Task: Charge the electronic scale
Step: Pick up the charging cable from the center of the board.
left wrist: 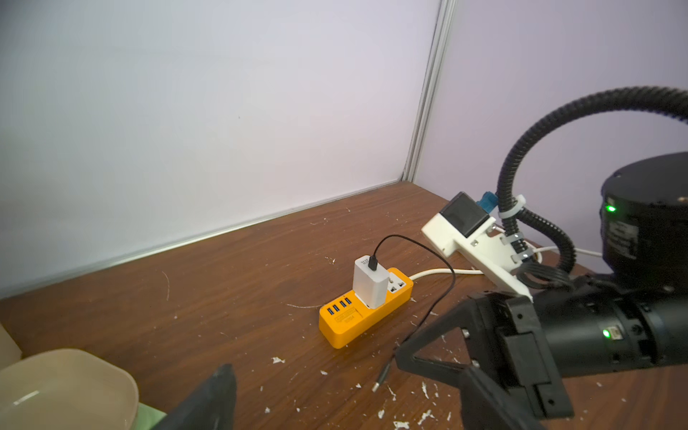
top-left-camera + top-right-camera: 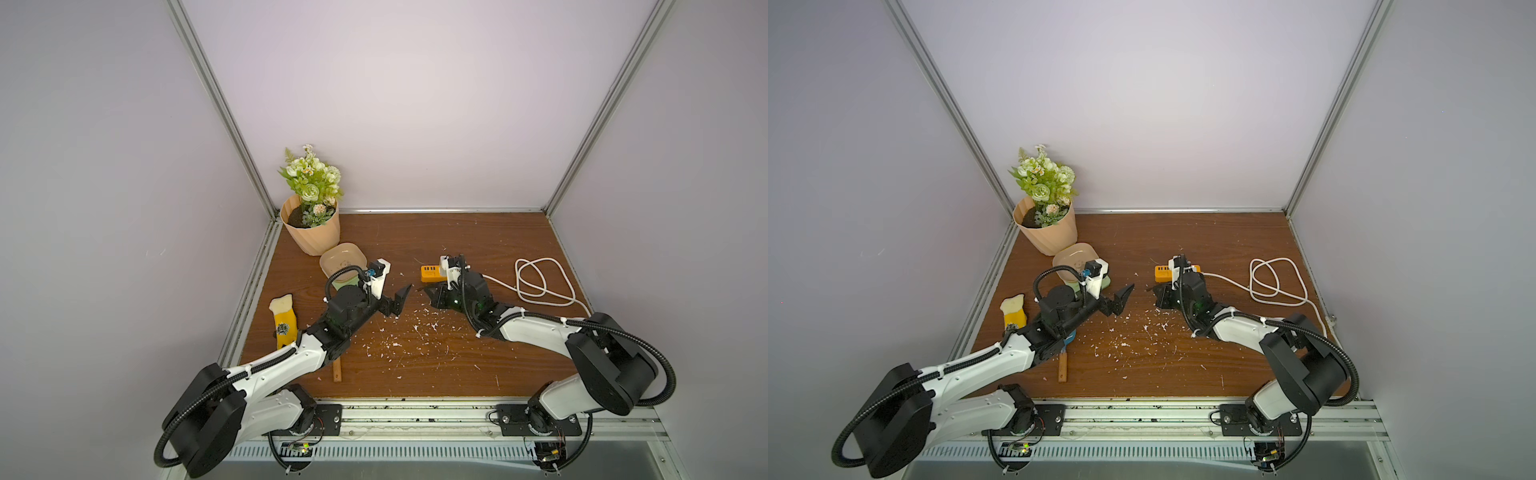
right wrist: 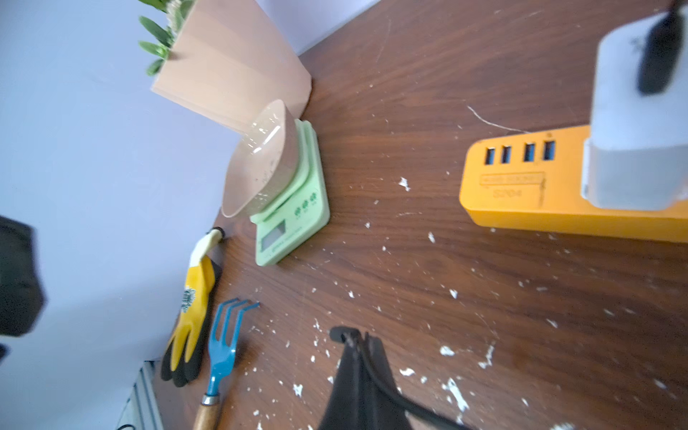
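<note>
Pinching, with the fingers of the right gripper pressed together, a thin black charging cable just behind its bare metal plug. Far end seated in a white cube charger, standing in an orange plastic power strip. Nothing in the left gripper: fingers spread wide, centre of both top views, apart from the right one.

Small pale green rectangular electronic scale at centre left of both top views, on the brown wooden counter, just beside a peach ribbed flower pot, mostly hidden under the left wrist, beige rounded-square tray on top. From the pinching fingers: off to the left, past the left gripper. Long axis roughly up and down the right wrist frame, tray end upper, display end lower. No charging port to be seen. Nearer to the left arm; plug in the right, so probably a reach across the middle.

Count: one electronic scale, one charging cable, one charger, one power strip, one looped white cord, one pot, one yellow glove, one blue hand rake.
</note>
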